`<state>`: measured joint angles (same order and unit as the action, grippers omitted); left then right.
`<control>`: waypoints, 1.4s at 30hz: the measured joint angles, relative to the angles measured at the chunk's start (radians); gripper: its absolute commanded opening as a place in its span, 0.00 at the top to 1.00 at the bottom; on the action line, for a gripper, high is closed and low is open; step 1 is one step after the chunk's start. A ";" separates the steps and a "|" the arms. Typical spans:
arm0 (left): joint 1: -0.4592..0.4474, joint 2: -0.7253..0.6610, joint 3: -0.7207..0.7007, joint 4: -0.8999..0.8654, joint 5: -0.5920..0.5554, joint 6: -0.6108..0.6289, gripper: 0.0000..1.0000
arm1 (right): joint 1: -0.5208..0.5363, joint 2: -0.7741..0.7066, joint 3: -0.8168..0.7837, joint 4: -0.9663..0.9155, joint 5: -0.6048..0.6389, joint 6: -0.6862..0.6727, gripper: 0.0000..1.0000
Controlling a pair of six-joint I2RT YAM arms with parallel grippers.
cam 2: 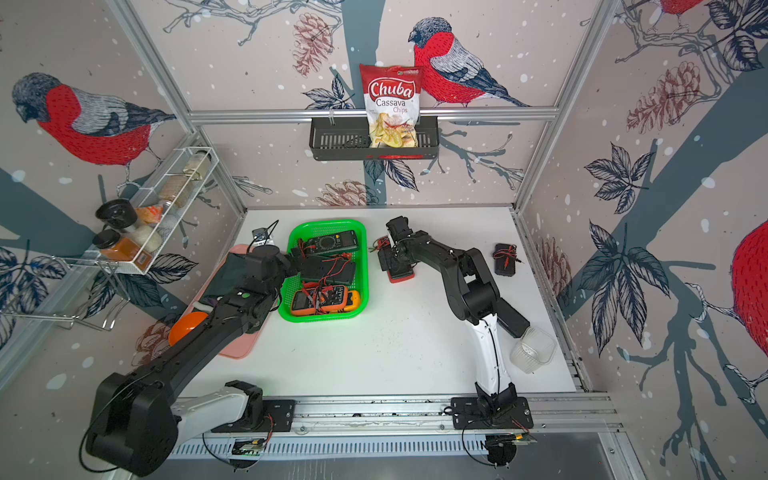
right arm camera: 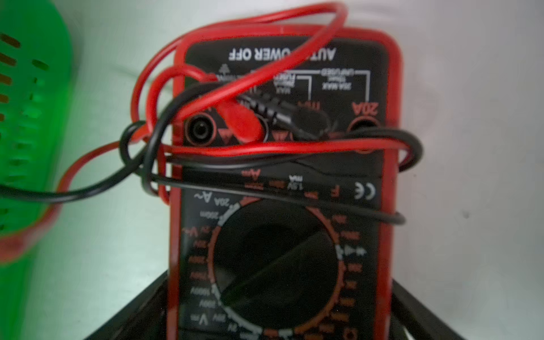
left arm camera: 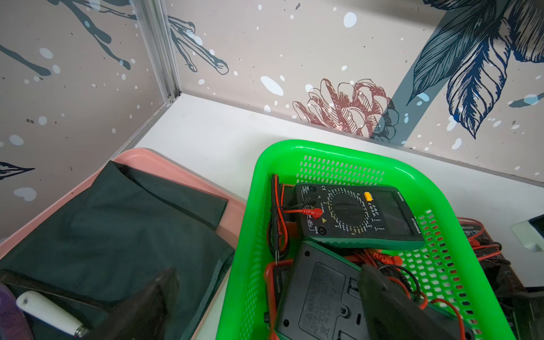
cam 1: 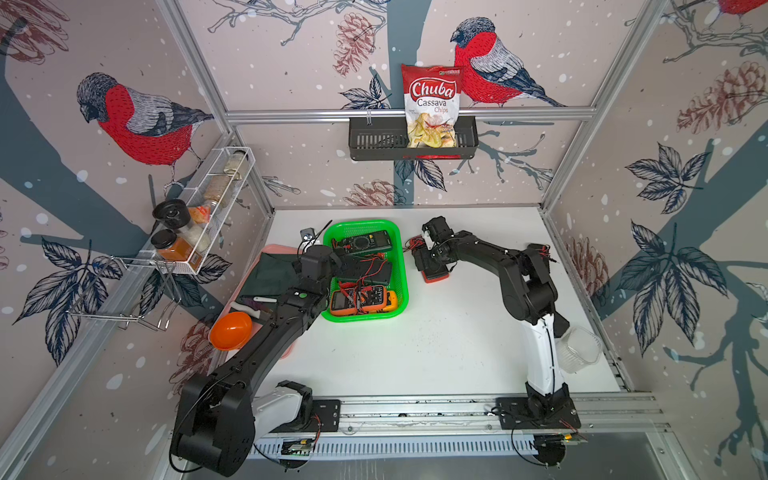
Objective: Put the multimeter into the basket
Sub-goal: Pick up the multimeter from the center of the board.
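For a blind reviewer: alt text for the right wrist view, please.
Close-up of a red-cased multimeter face up on the white table, red and black test leads looped over it. An edge of the green basket shows beside it.

You have a green meter (left arm camera: 353, 215), a face-down meter (left arm camera: 318, 294), an orange meter (cam 1: 388, 300) and a yellow meter in the one basket (cam 1: 361, 223). Add a red meter (right arm camera: 279, 250) and a black meter (cam 2: 505, 266) on the table (cam 1: 415, 353), and that makes at least six in all. You also have one chip bag (cam 1: 432, 104), one black shelf (cam 1: 374, 143), one wire rack (cam 1: 216, 232) with at least four jars (cam 1: 178, 249), too crowded to count surely, one pink tray (cam 2: 237, 349), one cloth (left arm camera: 117, 223), one orange bowl (cam 1: 230, 330), two white-handled tools (left arm camera: 47, 312) and one clear tub (cam 1: 579, 349).
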<state>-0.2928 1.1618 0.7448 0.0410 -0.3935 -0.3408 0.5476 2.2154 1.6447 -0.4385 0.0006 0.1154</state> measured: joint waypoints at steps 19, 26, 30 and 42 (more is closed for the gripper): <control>0.000 -0.023 -0.008 0.000 -0.005 -0.002 0.02 | 0.022 -0.159 -0.102 0.092 0.109 -0.190 0.79; 0.000 -0.039 -0.013 0.000 -0.011 -0.004 0.02 | 0.045 -0.246 -0.127 0.227 0.129 -0.352 0.83; 0.000 -0.055 -0.022 0.000 -0.028 -0.010 0.02 | 0.081 -0.255 -0.121 0.317 0.102 -0.449 0.85; 0.000 -0.103 -0.063 0.025 -0.077 -0.037 0.02 | 0.111 -0.127 0.082 0.449 -0.105 -0.640 0.82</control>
<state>-0.2928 1.0588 0.6823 0.0658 -0.4706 -0.3775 0.6582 2.0884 1.7267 0.0109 -0.1043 -0.5251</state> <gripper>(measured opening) 0.981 0.931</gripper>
